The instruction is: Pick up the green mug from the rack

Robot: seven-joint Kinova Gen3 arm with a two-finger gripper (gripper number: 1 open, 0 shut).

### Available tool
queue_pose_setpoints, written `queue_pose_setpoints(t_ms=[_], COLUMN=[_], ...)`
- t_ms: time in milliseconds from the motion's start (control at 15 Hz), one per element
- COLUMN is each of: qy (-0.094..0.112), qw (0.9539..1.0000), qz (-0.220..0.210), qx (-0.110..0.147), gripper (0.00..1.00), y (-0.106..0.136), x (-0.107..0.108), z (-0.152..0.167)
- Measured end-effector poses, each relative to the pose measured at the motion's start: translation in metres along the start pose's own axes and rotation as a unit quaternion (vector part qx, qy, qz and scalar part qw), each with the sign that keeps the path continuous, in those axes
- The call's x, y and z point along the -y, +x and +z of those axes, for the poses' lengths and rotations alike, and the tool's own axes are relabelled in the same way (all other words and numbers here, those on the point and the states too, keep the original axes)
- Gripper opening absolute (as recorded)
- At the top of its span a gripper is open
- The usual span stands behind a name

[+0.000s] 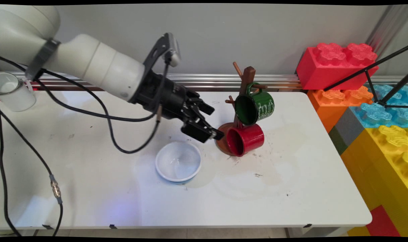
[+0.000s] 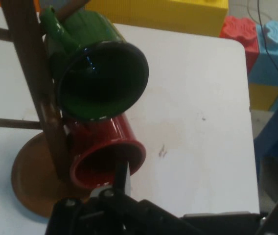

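Left to right, you have the bowl (image 1: 178, 161) low on the table (image 1: 89, 188), then your gripper (image 1: 209, 129), spread open and holding nothing. Just right of it hangs the red mug (image 1: 245, 138), mouth toward the fingers, on a low peg of the rack. The green mug (image 1: 255, 105) hangs directly above.

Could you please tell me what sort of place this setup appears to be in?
Probably a robotics lab: a bare white table against a plain wall, giant plastic building blocks stacked beside it, and a brown wooden mug tree holding enamel mugs.
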Motion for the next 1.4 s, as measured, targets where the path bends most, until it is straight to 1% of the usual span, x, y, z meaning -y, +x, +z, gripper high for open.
queue_pose_setpoints(t_ms=[467,600,933,1133,1400], qy=[0.011,0.017,0.035,0.042,0.056], qw=[0.9992,0.9985,0.9957,0.9941,0.9903], qz=[-0.036,-0.049,-0.081,-0.094,-0.120], qx=[-0.011,-0.017,-0.029,-0.034,-0.043], gripper=[1.00,1.00,1.00,1.00,1.00], y=[0.014,0.019,0.031,0.036,0.042], x=[-0.020,-0.026,-0.035,-0.037,-0.037], z=[0.025,0.033,0.054,0.063,0.078])
